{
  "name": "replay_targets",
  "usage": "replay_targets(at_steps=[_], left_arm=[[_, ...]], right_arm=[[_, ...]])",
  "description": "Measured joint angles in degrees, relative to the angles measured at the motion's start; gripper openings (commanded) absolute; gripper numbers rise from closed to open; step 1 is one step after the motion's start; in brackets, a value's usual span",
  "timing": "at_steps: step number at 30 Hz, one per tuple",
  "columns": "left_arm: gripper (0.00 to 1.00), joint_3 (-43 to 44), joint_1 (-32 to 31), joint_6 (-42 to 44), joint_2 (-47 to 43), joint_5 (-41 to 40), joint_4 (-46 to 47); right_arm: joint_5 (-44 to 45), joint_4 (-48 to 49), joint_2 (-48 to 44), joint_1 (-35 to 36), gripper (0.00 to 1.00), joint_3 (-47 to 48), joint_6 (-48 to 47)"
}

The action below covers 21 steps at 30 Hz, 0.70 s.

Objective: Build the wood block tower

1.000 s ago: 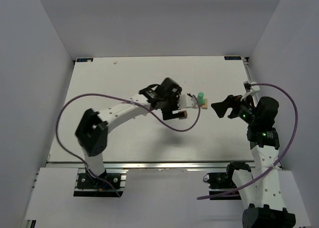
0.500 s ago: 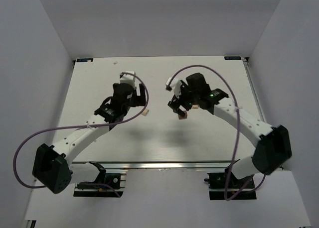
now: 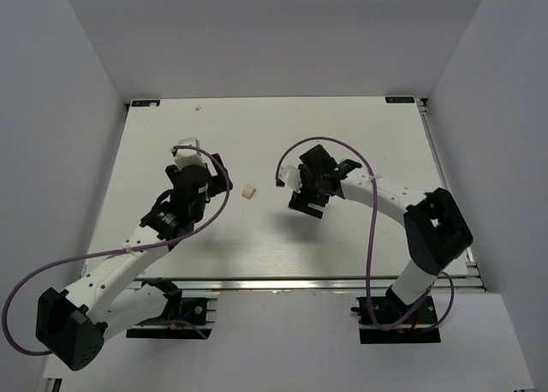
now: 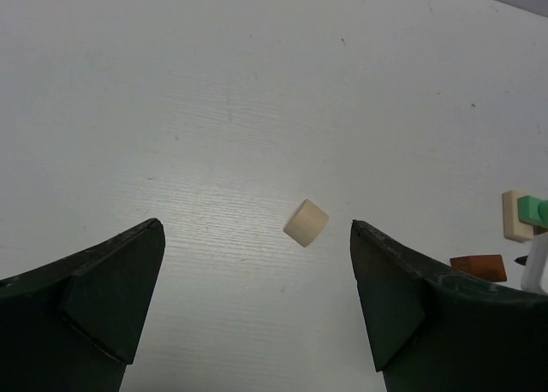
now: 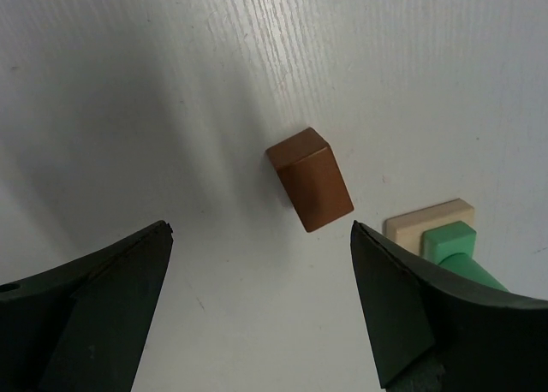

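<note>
A pale tan block point(image 3: 248, 192) lies alone on the white table, just right of my left gripper point(image 3: 219, 176). In the left wrist view that block point(image 4: 306, 223) sits ahead of the open, empty left gripper point(image 4: 255, 231). My right gripper point(image 5: 261, 234) is open and empty above the table. A dark brown block point(image 5: 310, 179) lies just beyond its fingertips. To the brown block's right, a mint green block point(image 5: 462, 253) stands on a flat pale tan block point(image 5: 419, 224). In the top view my right gripper point(image 3: 306, 201) hides these blocks. They also show at the right edge of the left wrist view, around the brown block point(image 4: 478, 267).
White walls enclose the table point(image 3: 171, 135) on three sides. Purple cables loop off both arms, one point(image 3: 325, 144) arching over the right arm. The arm bases sit at the near edge.
My left gripper has drawn back left and toward the near edge, away from the tan block. My right gripper has shifted slightly left and nearer. The tan block has not moved.
</note>
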Motion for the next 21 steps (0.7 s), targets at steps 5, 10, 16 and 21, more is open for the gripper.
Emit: replay_targets(at_steps=[5,10,16,21], left_arm=[[0.98,-0.17,0.0,1.46,1.09,0.04,-0.13],[0.98,-0.79,0.0,2.69,1.07,0.02,0.74],[0.98,-1.84,0.0,3.93,1.09,0.22,1.18],[0.98,-1.86,0.0,4.66,1.09,0.28,1.95]], right_arm=[[3.52,3.17,3.69,0.31,0.89,0.0,-0.79],[4.87,6.78,3.72,0.26,0.89,0.0,-2.1],[6.27,8.66,5.62,0.24,0.89,0.0,-3.54],[6.93,8.83,8.41,-0.13,0.77,0.09,-3.69]])
